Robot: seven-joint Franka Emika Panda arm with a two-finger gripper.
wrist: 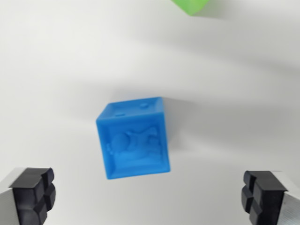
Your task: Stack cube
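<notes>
At the lower left of the frame sits one black finger pad [33,194], its partner far off at the lower right; the fingers [149,197] are spread wide and hold nothing. Between them, and a little further up the frame, a blue cube [134,139] rests on the white bench [51,70], turned slightly askew to the line between the pads. A descent looks likely to straddle it. At the upper right edge peeks a green cube [190,5], well apart, probably the stacking partner.

White table [56,56] — blue cube [133,138] on it, green cube [190,5] at the far edge.
</notes>
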